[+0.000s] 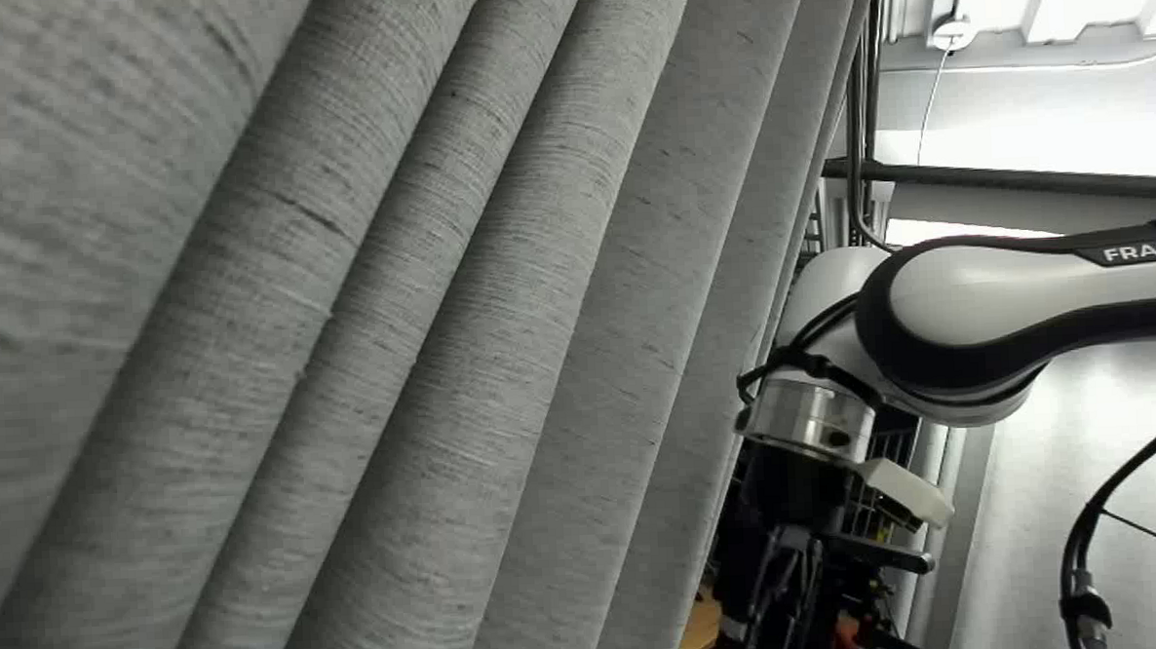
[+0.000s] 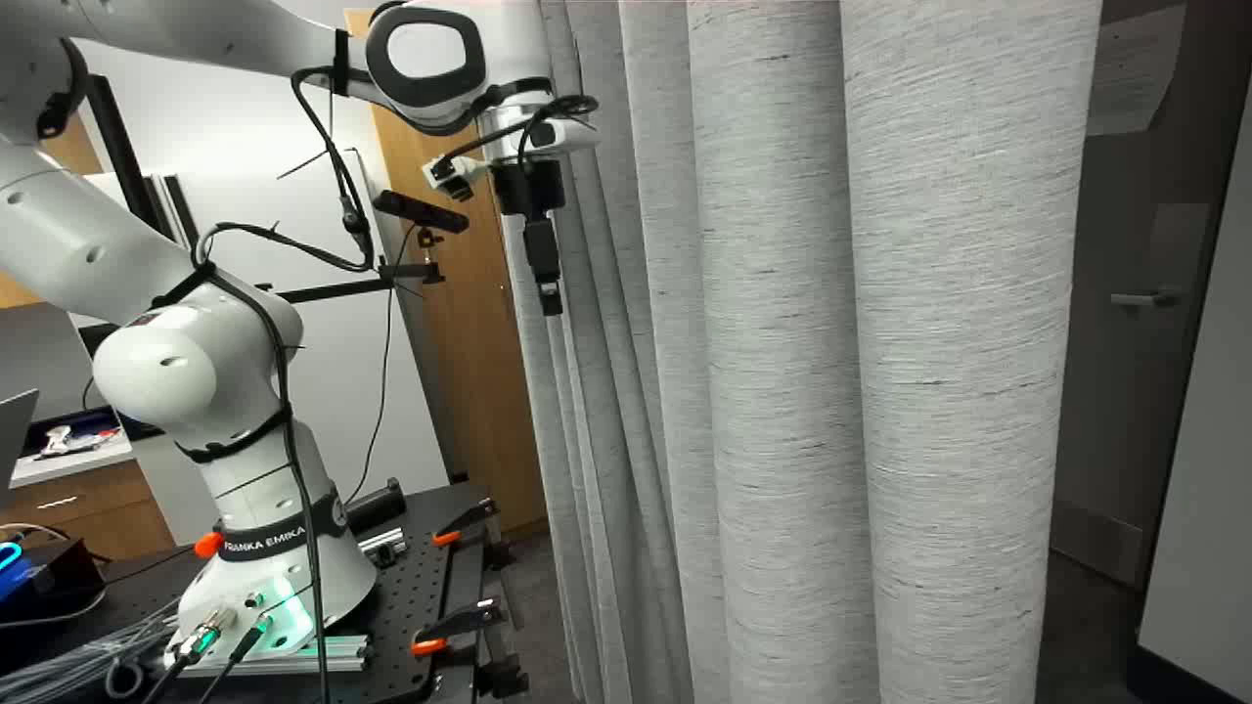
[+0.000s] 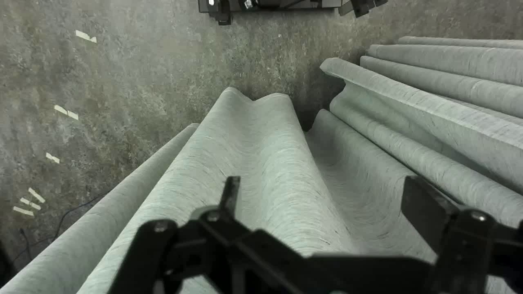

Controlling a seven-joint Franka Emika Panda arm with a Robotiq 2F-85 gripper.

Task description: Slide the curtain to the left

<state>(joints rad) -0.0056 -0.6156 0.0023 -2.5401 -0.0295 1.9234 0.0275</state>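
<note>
My end effector (image 3: 322, 188) is close to a big gray curtain (image 2: 782, 342), with its fingers (image 3: 427, 212) wide apart.
The curtain hangs in long, fat folds, and you can see it in both exterior views. In the wrist view, the folds show behind my fingers and in the gap between them, but I can't tell if I touch it. My white arm (image 2: 161, 372) stands on a black counter (image 2: 421, 557) and reaches over to the curtain. Two clamps (image 2: 465, 624) with orange ends sit at the counter's edge. Little bits of pale tape (image 3: 86, 36) lie on the gray floor (image 3: 143, 69). In an exterior view, a dark door (image 2: 1105, 411) shows beside the curtain.
</note>
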